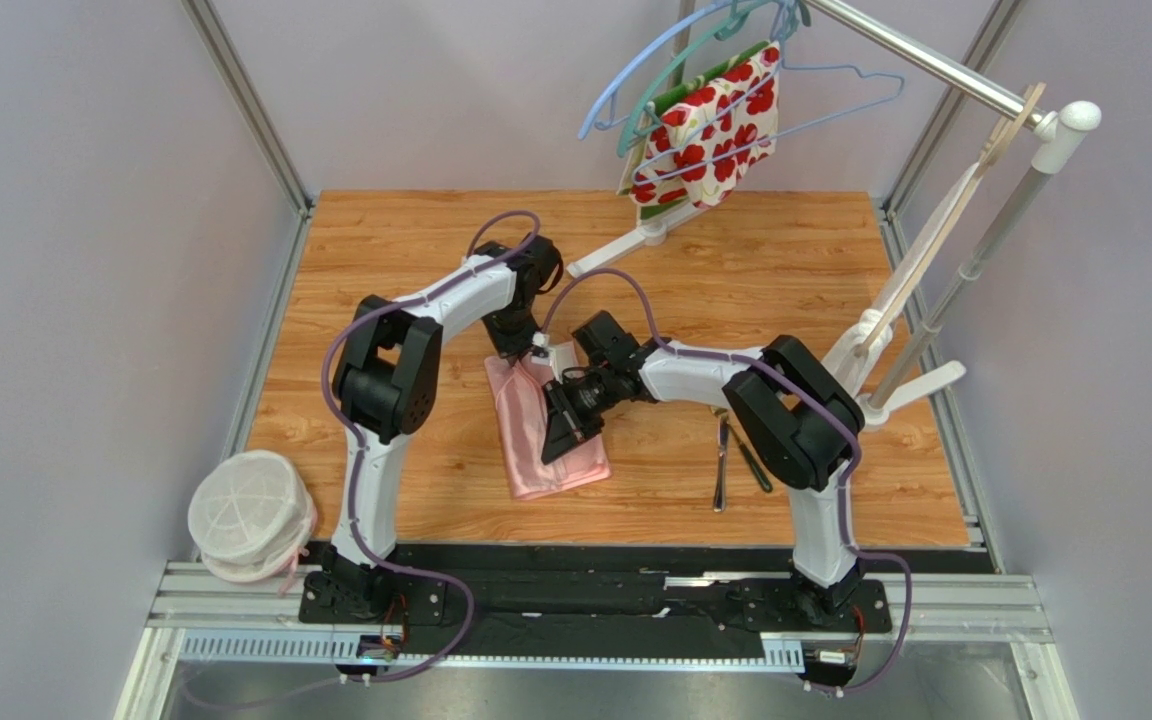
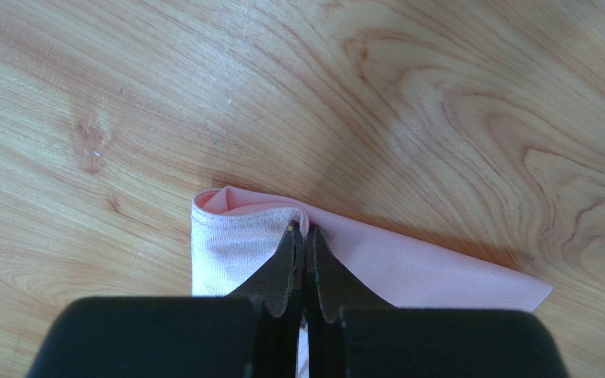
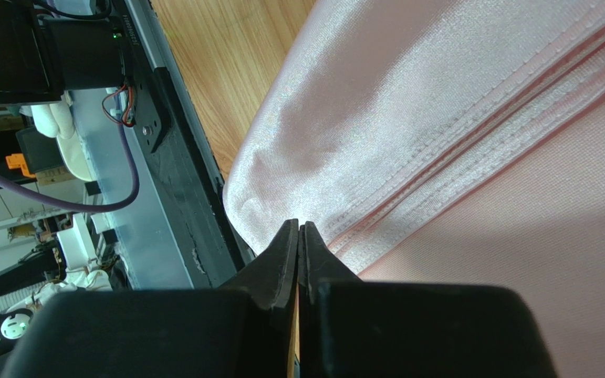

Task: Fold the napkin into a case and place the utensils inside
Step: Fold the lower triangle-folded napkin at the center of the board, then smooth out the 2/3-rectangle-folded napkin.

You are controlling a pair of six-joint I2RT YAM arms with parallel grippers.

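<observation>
1. Top view: the napkin [image 1: 530, 458] lies on the table [image 1: 387, 240] as a long folded strip between the arms. The left end effector [image 1: 525, 354] is at its far end and the right end effector [image 1: 557, 438] is over its middle. Folding looks to be the step in hand. The utensils [image 1: 729, 455] lie untouched to the right, well apart from the cloth. A floral cloth [image 1: 710, 132] on hangers and a white cloth [image 1: 249, 513] sit clear of the work.
2. Left wrist: the jaws are closed, apparently nipping the napkin's hemmed corner [image 2: 242, 228]. The next move is to let go of that corner, without dragging the layers beneath.
3. Right wrist: the jaws are closed at the stacked hems [image 3: 440, 150]. Whether cloth is pinched between them I cannot tell. The loose layers could slip apart.
</observation>
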